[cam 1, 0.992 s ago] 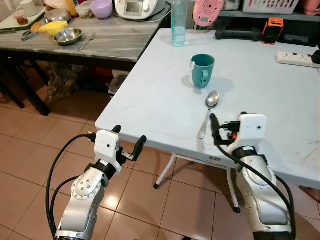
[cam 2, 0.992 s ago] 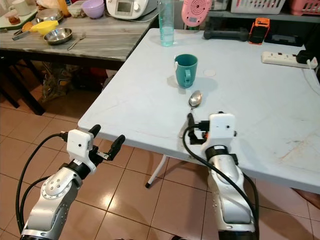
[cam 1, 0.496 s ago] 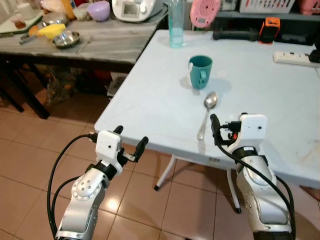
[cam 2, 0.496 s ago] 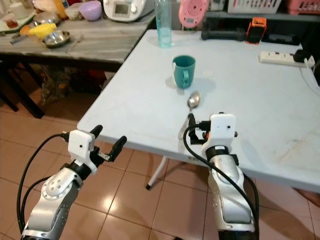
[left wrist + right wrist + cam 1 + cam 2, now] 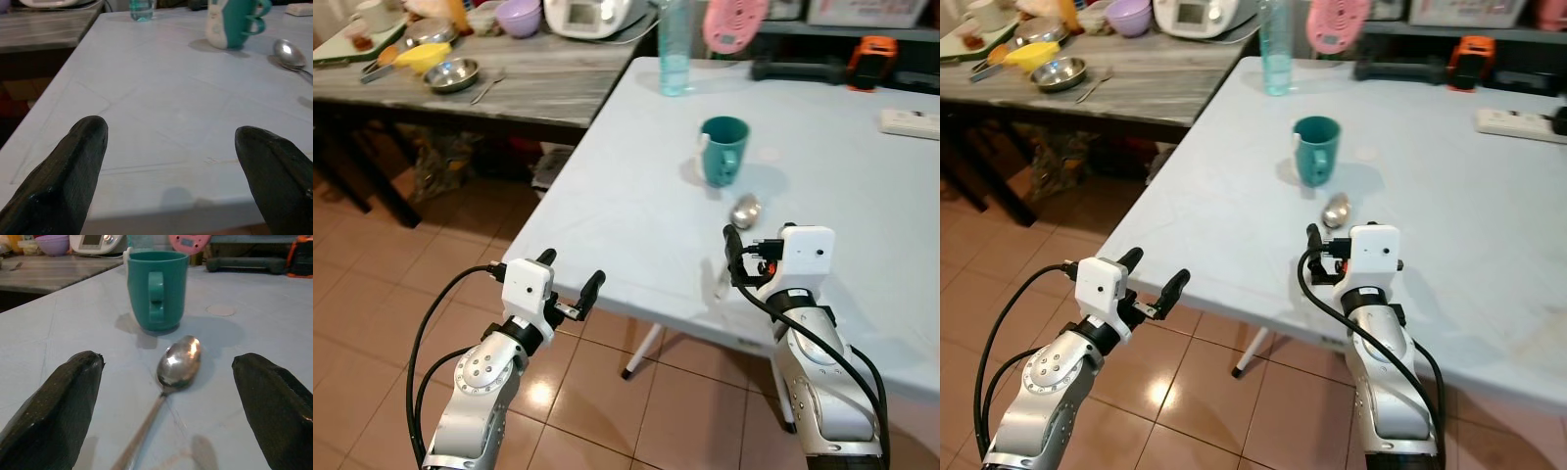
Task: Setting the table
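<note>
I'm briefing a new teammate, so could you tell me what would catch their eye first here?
A teal mug stands on the pale table, with a spoon lying just before it. The right gripper faces the spoon with its fingers spread, while the left gripper hovers open at the table's near edge.

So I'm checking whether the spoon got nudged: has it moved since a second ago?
No. The spoon still lies just in front of the mug, bowl toward it, as before; the whole picture shifted because the camera moved.

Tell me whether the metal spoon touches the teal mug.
Apart. The right wrist view shows bare white table between the metal spoon's bowl and the teal mug's base.
</note>
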Robot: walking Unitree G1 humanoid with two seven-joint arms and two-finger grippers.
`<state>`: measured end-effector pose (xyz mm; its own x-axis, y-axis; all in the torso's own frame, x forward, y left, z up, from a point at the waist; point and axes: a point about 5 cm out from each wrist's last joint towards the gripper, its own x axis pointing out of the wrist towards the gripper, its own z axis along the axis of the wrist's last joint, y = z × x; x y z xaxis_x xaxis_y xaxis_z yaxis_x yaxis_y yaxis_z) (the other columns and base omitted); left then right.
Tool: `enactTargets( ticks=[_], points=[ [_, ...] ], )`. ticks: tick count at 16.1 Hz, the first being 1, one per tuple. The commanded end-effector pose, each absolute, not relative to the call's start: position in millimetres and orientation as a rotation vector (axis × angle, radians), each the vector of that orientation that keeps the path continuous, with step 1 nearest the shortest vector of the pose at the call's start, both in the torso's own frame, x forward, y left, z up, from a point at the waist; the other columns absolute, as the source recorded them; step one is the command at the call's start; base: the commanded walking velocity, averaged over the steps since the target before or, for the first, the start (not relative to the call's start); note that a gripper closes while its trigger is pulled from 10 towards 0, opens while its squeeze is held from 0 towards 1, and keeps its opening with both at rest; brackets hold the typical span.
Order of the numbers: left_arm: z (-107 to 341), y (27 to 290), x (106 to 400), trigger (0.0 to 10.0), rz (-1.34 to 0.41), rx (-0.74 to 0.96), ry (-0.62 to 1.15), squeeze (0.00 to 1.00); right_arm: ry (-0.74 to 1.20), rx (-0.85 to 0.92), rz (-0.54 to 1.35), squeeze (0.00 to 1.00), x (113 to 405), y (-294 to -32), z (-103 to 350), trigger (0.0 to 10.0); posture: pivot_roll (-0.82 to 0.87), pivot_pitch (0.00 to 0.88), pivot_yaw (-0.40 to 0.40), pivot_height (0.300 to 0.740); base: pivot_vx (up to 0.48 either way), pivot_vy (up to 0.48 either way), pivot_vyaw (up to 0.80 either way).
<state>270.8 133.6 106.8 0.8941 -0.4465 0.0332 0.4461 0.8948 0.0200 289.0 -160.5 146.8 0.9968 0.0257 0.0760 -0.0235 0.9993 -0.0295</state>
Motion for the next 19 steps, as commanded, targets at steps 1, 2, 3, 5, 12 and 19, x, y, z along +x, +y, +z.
enactTargets(
  ticks=[1,2,3,5,12,19],
  points=[
    [105.3,135.8,268.5,10.0,-0.465,0.025,-0.022,0.0,-0.081,-0.022,0.029,0.0,288.3,-157.4,147.3,10.0,-0.04,0.113,0.087,0.74,0.0,0.0,0.0],
    [104.7,135.5,268.2,10.0,-0.467,0.026,-0.018,0.0,-0.081,-0.02,0.029,0.0,288.3,-157.0,147.1,10.0,-0.04,0.113,0.087,0.74,0.0,0.0,0.0],
    [103.6,135.1,267.0,10.0,-0.472,0.034,-0.011,0.0,-0.081,-0.018,0.031,0.0,287.9,-155.7,147.1,10.0,-0.04,0.116,0.087,0.74,0.0,0.0,0.0],
    [103.3,134.4,266.5,10.0,-0.478,0.031,-0.007,0.0,-0.077,-0.014,0.03,0.0,287.8,-155.1,146.3,10.0,-0.04,0.116,0.087,0.74,0.0,0.0,0.0],
    [103.5,133.1,263.7,10.0,-0.504,0.046,0.002,0.0,-0.074,-0.002,0.011,0.0,288.2,-154.3,146.0,10.0,-0.04,0.122,0.087,0.74,0.0,0.0,0.0],
    [113.2,127.2,262.3,10.0,-0.67,0.054,-0.02,0.0,-0.018,0.096,-0.068,0.0,294.7,-155.0,141.1,10.0,-0.03,0.125,0.09,0.74,0.0,0.0,0.0]
  ],
)
